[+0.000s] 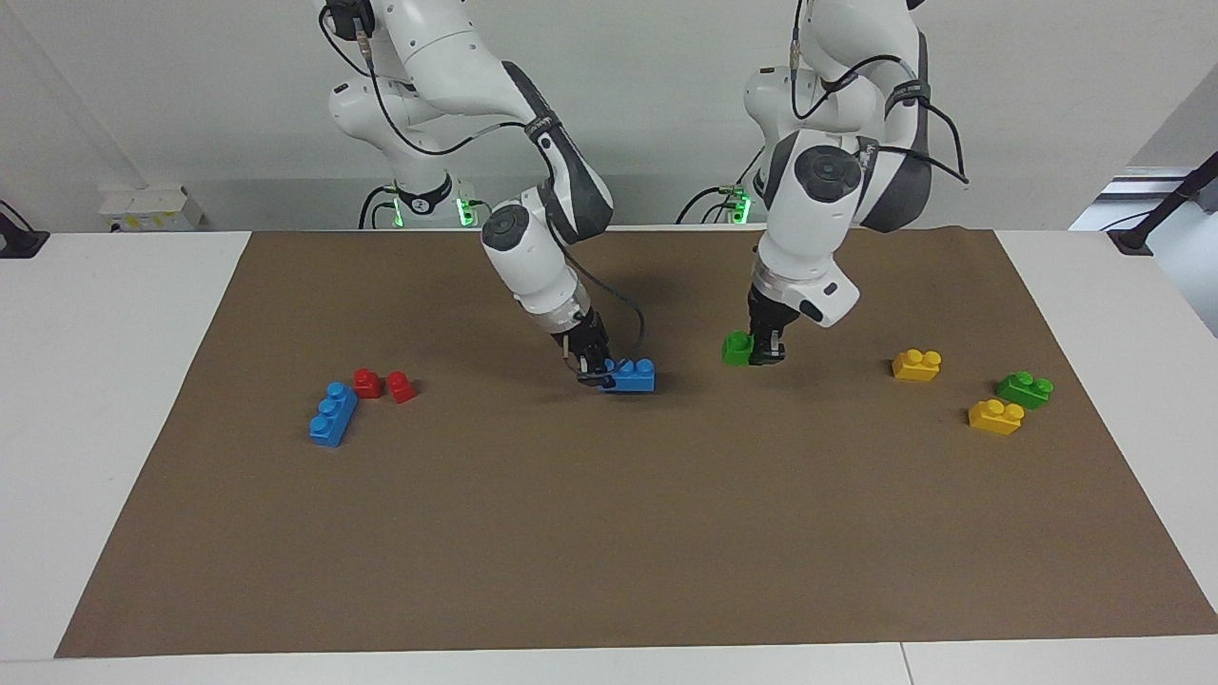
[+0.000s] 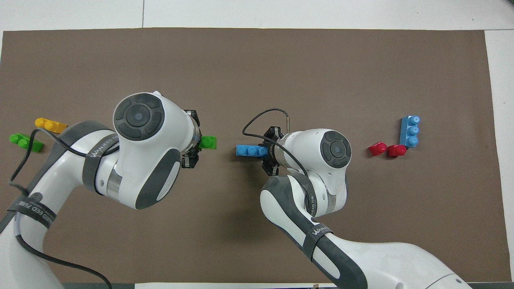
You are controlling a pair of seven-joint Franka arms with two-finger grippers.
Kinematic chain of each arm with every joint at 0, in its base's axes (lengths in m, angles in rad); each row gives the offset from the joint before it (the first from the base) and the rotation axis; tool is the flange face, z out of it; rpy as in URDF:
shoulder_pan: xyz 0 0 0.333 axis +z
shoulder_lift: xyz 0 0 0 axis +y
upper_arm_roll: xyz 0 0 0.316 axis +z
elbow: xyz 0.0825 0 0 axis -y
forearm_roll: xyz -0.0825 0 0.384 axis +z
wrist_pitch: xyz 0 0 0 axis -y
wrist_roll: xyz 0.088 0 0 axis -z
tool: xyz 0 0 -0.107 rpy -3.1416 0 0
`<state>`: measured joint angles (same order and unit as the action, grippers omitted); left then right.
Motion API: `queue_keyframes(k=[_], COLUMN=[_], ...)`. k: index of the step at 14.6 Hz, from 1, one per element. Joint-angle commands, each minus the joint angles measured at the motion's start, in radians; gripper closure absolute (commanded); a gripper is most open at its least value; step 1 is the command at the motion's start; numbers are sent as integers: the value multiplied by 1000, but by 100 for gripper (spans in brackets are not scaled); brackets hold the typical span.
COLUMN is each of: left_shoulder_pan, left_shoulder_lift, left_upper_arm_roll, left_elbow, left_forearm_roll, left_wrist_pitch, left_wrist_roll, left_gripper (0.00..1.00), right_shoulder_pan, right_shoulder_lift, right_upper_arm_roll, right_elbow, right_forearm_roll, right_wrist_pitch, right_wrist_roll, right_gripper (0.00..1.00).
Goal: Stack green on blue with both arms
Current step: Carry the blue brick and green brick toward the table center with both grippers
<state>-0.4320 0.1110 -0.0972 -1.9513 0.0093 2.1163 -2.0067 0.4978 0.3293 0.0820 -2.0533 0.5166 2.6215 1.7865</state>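
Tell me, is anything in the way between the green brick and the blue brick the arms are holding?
No. Only bare mat lies between the green brick, in the left gripper, and the blue brick, in the right gripper.

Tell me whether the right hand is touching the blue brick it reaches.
Touching. In the facing view the right hand is closed on the end of the blue brick, with no gap between them; the overhead view agrees.

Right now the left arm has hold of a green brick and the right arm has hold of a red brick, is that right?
Not quite. The right gripper is shut on a blue brick, not a red one; the facing view shows it. The two red bricks lie untouched toward the right arm's end. The left gripper does hold a green brick.
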Motion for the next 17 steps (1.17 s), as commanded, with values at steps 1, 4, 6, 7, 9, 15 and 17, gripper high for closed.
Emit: queue_keyframes(k=[1,4,6,7,9,15,17], left_shoulder_pan=[-56,-120,-146,-151,-160,-188,-189], left_shoulder_lift=[-47,-30,-4,10,30,140,142], left_upper_arm_roll=[19,19,17,19,19,19,17], left_elbow=[-71,-71,-71,-71,-61,14,14], left_forearm_roll=[15,62,104,106,118,170,181], left_wrist_pitch=[77,109,151,160,172,177,179], left_wrist_roll=[-116,-232,-320,-331,-340,-406,-409], left_gripper=[100,100,100,100,100,100,100], right_shoulder_pan=[10,10,10,10,10,10,10], right_shoulder_lift=[2,1,1,1,1,1,1], right_upper_arm_roll=[-1,-1,-1,-1,-1,-1,-1], right_elbow=[-24,-31,-36,-36,-39,-42,-42], right_forearm_roll=[22,25,28,28,28,28,28], right_wrist_pitch=[46,48,58,60,61,61,63], right_wrist_roll=[7,5,7,7,7,5,5], right_gripper=[98,98,98,98,98,97,97])
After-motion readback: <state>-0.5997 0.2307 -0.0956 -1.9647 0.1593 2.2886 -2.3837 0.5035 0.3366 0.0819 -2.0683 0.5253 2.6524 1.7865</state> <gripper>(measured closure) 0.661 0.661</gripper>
